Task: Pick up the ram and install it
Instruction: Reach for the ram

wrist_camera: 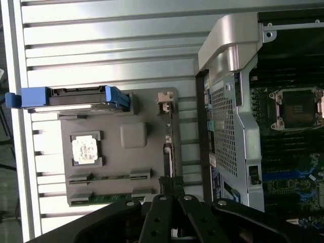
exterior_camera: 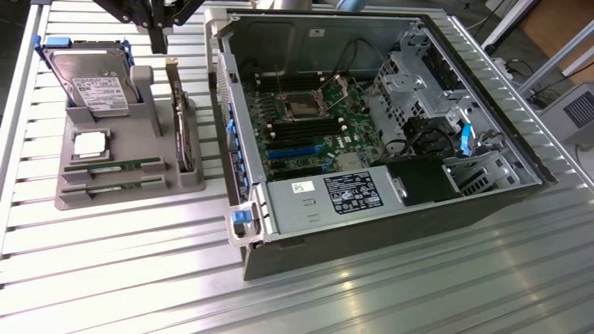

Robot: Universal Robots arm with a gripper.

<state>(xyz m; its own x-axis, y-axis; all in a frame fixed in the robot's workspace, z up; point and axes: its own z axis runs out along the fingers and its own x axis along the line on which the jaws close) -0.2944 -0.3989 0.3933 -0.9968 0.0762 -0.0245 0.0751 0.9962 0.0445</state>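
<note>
Two slim green ram sticks lie edge-up in the front slots of the grey holder [exterior_camera: 93, 198], one [exterior_camera: 111, 165] behind the other [exterior_camera: 111, 182]. In the wrist view the green edge of a ram stick [wrist_camera: 101, 199] shows in the slot nearest my fingers. My gripper [exterior_camera: 160, 46] hangs above the holder's far end, well away from the ram and close to the upright expansion card [exterior_camera: 181, 125]. Its dark fingers [wrist_camera: 172, 183] are shut together with nothing between them. The open computer case [exterior_camera: 371, 229] lies to the exterior view's right, with black memory slots [exterior_camera: 297, 130] on its motherboard.
The holder also carries a hard drive [exterior_camera: 93, 87] with blue rails and a square silver CPU [exterior_camera: 90, 142]. The case's raised wall [exterior_camera: 222, 118] stands right beside the holder. Cables and a drive cage [exterior_camera: 418, 83] crowd the case's far side. The slatted metal table [exterior_camera: 121, 264] stretches in front.
</note>
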